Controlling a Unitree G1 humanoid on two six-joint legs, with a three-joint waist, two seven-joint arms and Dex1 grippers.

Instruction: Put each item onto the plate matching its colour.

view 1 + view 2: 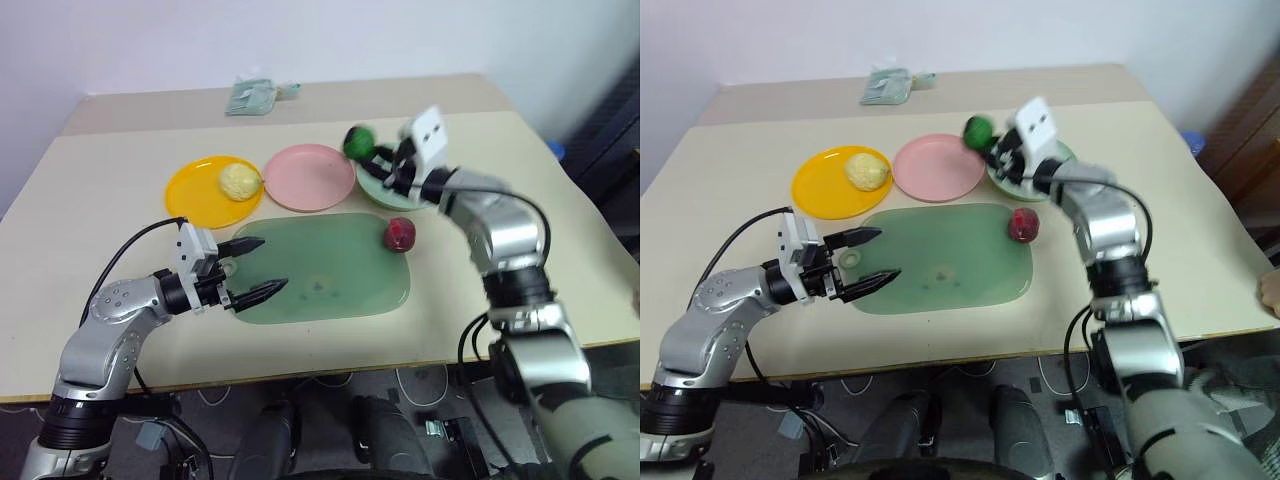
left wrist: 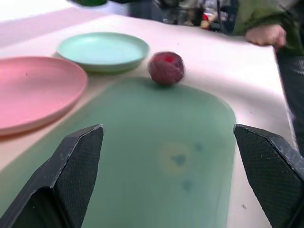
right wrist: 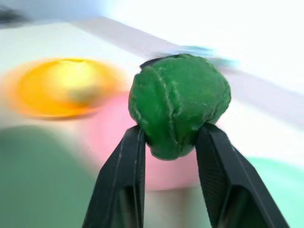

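Observation:
My right gripper [image 3: 171, 137] is shut on the dark green ball [image 1: 358, 141] and holds it in the air between the pink plate [image 1: 310, 177] and the mint green plate [image 2: 102, 50], above their far edges. On the orange-yellow plate [image 1: 190, 195] lies the pale yellow ball [image 1: 240, 181]. The dark red ball [image 1: 400, 234] rests at the right end of the mat, just in front of the mint plate. Over the mat's left part my left gripper [image 1: 273, 262] hangs open, with nothing between its fingers, pointing towards the red ball.
A large translucent green mat [image 1: 330, 270] lies in front of the three plates. A small greenish packet [image 1: 252, 95] sits at the table's far edge. A person's hand [image 2: 266, 34] rests at the table's right side.

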